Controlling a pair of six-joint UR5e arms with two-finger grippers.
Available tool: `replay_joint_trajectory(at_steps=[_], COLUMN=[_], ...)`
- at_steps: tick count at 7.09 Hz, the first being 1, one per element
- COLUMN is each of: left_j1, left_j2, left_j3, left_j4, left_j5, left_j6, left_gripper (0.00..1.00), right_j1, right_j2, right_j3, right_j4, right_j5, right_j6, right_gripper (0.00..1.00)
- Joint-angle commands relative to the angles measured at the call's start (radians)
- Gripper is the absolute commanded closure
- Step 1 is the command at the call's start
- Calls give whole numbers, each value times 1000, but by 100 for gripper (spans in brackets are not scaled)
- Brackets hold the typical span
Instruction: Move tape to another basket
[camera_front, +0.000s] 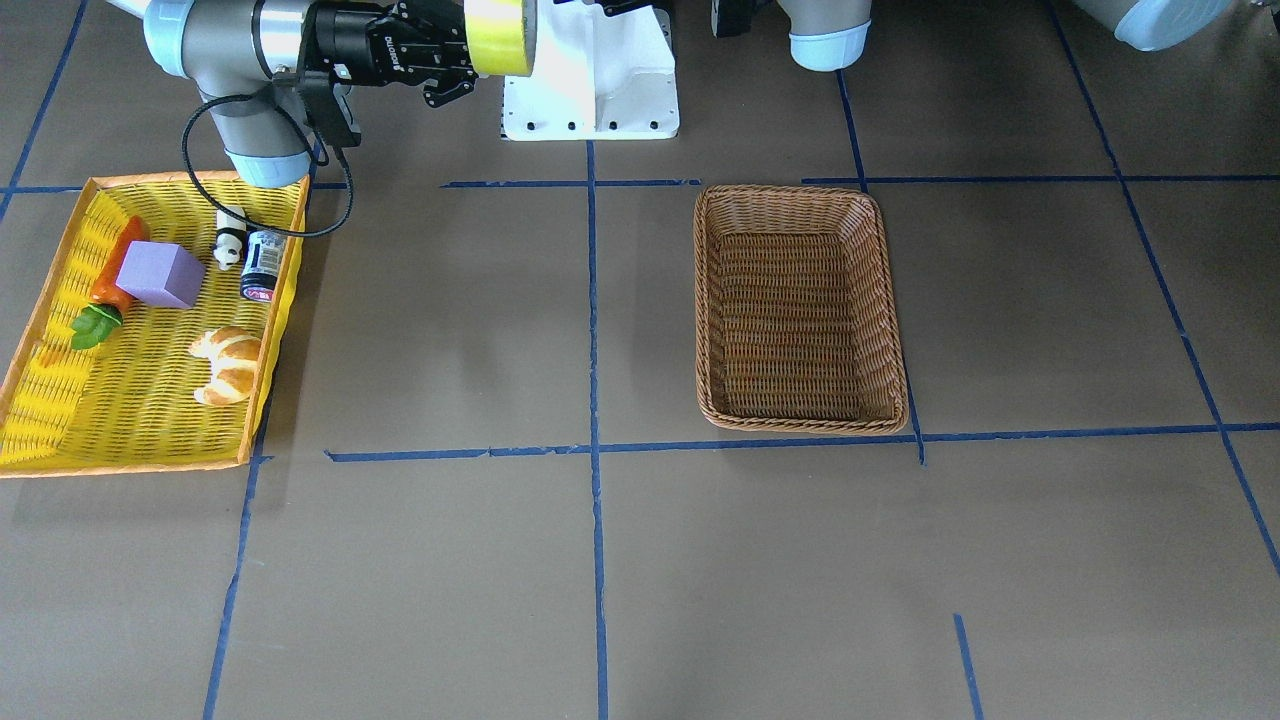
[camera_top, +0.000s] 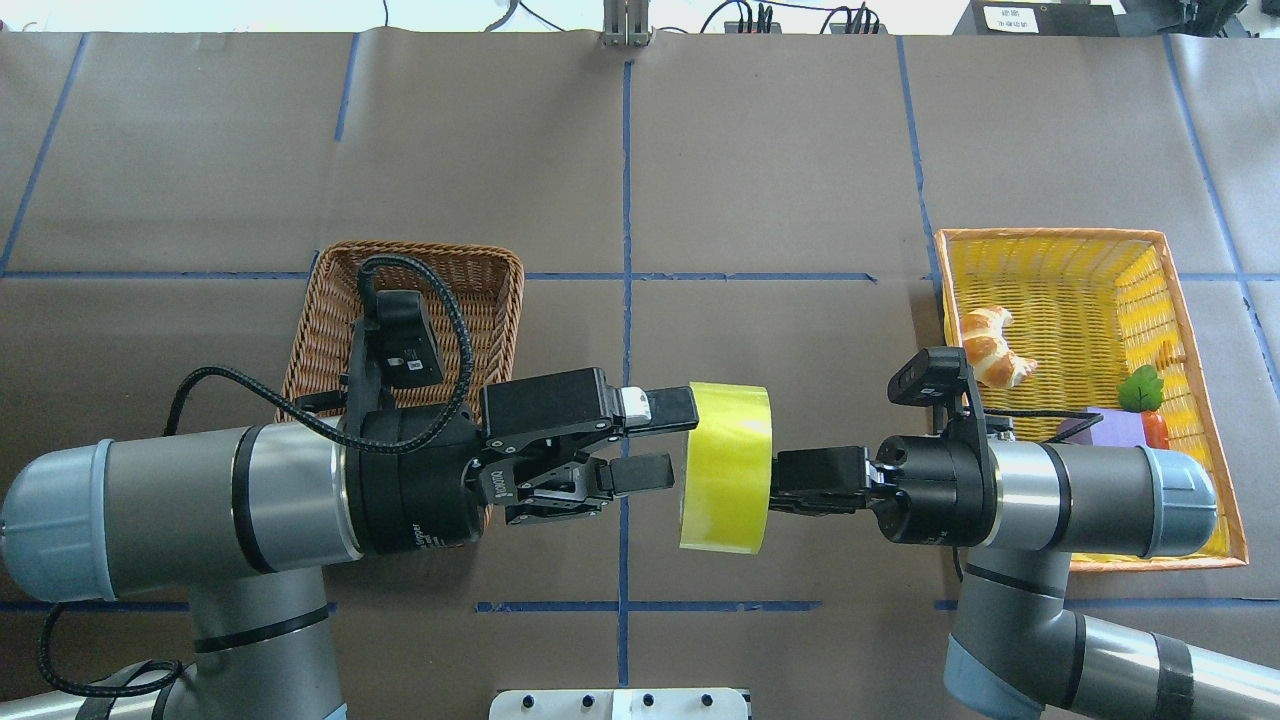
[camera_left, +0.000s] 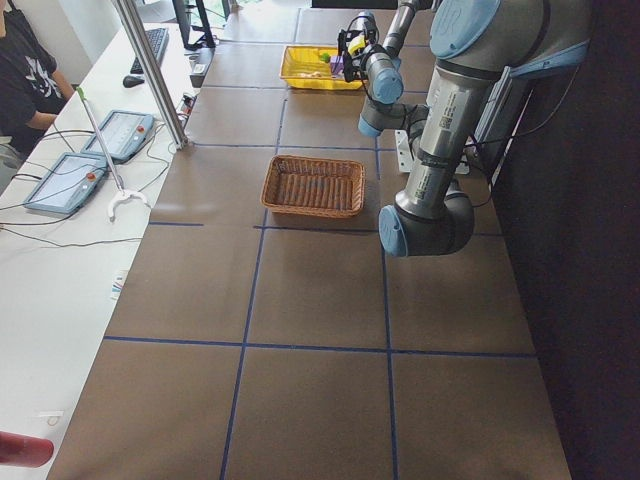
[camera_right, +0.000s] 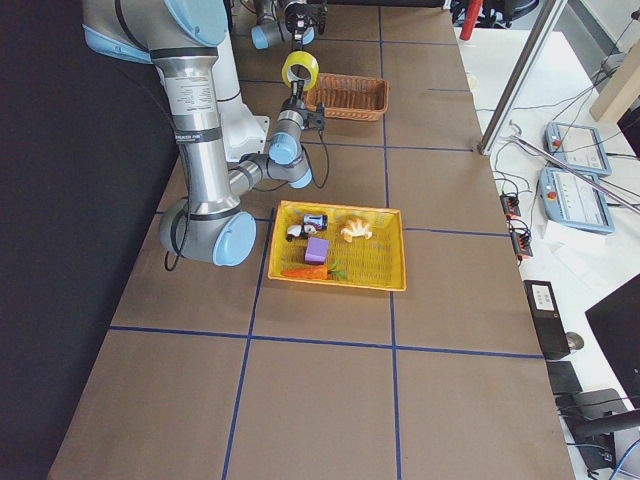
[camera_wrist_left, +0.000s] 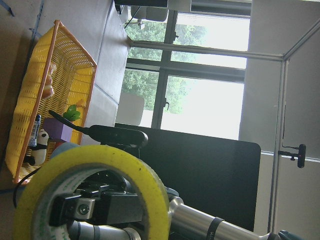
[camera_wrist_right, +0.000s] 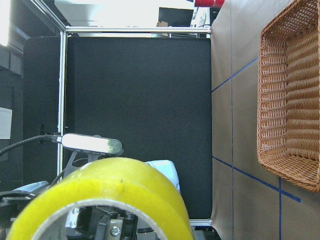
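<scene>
tape (camera_top: 727, 468): in the air, standing on edge, outside the basket (camera_top: 420, 248), on its side toward the yellow tray (camera_top: 1050, 236)
right gripper (camera_top: 778, 487): clenched on the tape's wall
left gripper (camera_top: 672, 440): fingers spread, between basket and tape; upper finger seems to touch the tape, hard to tell

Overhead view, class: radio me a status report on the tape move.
Right gripper shut on tape, held in mid-air. Left gripper open, fingers at the tape's other side. Basket empty; nothing in the way.
</scene>
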Motion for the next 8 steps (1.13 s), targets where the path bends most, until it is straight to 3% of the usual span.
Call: replay_joint_trajectory(at_steps=[1, 4, 6, 8], left_j1=[2, 24, 69, 71], left_j2=[-3, -6, -12, -40], left_j3=[9, 11, 11, 34], left_j4=[1, 7, 8, 10], left_j5=[1, 4, 83, 93], left_j6=[1, 3, 6, 7], left_gripper=[0, 0, 0, 0], right_j1=[-19, -20, -20, -26], right_j2=[0, 7, 7, 7], right_j3=[0, 0, 0, 2], right_j4=[0, 0, 0, 0], right_j5=[-7, -7, -7, -7], right_j6=[-11, -12, -11, -12], right_gripper=[100, 100, 100, 100])
